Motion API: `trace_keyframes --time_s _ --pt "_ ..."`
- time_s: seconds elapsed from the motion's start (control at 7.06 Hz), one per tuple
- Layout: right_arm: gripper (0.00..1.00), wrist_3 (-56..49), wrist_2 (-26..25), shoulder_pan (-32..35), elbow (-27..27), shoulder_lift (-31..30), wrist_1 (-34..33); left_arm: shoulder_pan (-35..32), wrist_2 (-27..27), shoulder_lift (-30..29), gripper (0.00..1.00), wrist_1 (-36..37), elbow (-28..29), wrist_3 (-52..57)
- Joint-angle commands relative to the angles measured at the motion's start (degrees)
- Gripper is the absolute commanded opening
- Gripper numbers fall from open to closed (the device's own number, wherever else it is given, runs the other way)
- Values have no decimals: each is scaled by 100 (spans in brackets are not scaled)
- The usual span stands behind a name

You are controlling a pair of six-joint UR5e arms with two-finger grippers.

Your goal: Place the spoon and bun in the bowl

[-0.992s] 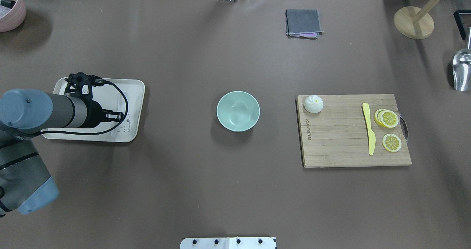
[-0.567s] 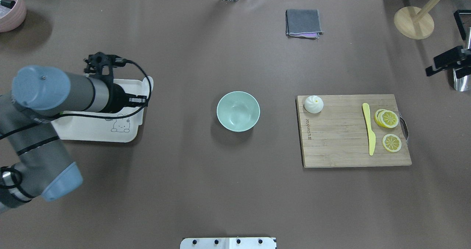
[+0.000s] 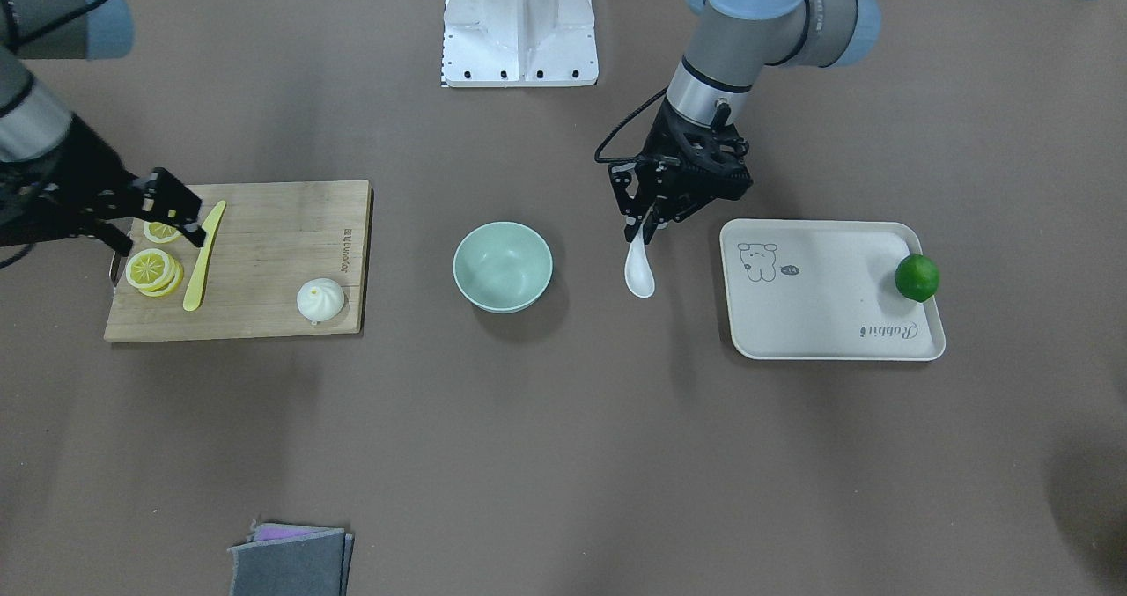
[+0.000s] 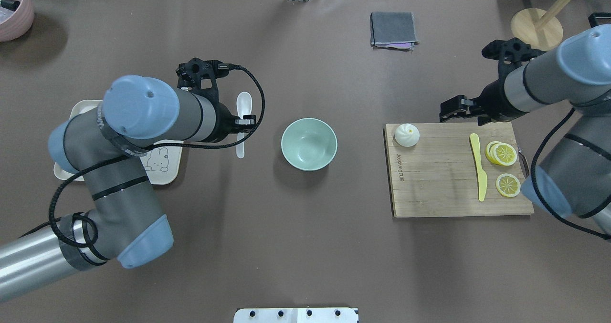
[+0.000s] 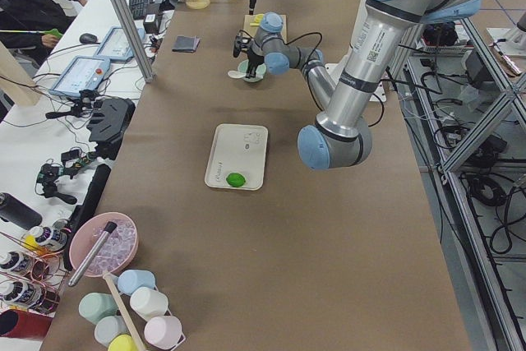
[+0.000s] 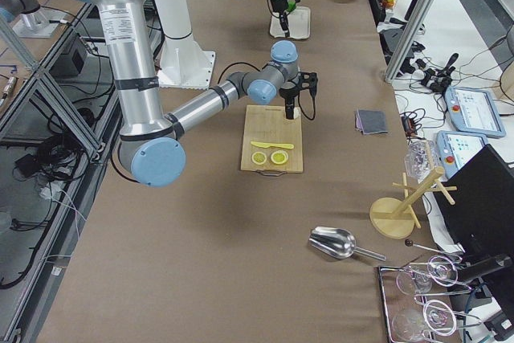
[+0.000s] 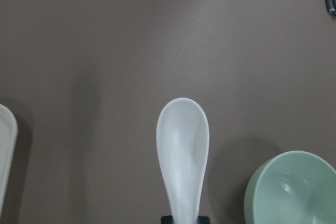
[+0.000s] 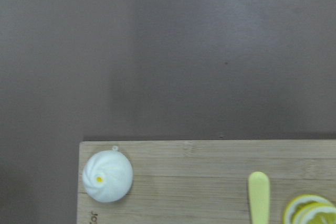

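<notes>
My left gripper (image 4: 242,121) is shut on the handle of the white spoon (image 4: 243,104) and holds it above the table, between the tray and the mint-green bowl (image 4: 309,144). The spoon shows at the lower middle of the left wrist view, with the bowl (image 7: 291,192) at lower right. The bowl is empty. The white bun (image 4: 406,135) sits on the far-left corner of the cutting board (image 4: 444,189); it also shows in the right wrist view (image 8: 107,176). My right gripper (image 4: 453,109) is open and empty, above the board's far edge, to the right of the bun.
A yellow knife (image 4: 479,165) and lemon slices (image 4: 503,153) lie on the board. The cream tray (image 3: 828,314) holds a green lime (image 3: 917,277). A grey cloth (image 4: 394,29), a wooden stand (image 4: 537,29) and a pink bowl (image 4: 12,13) sit along the far side.
My left arm has moved right from the tray, carrying the spoon to just left of the bowl. My right arm has come in from the right edge to the board's far edge.
</notes>
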Motion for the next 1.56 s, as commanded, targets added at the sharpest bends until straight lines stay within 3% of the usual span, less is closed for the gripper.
trace_keyframes --time_s 0.0,0.28,0.71,1.42 --pt "98 378 -430 -491 -467 468 14 599 654 -378 0 45 145 -294" --pt "97 424 -449 -580 -941 856 40 601 638 -502 0 54 102 -305" --pt "90 433 -537 -563 -1093 910 -4 750 664 -801 0 370 443 -279" --pt "55 714 -555 -589 -1190 954 -4 988 673 -1153 0 352 831 -279"
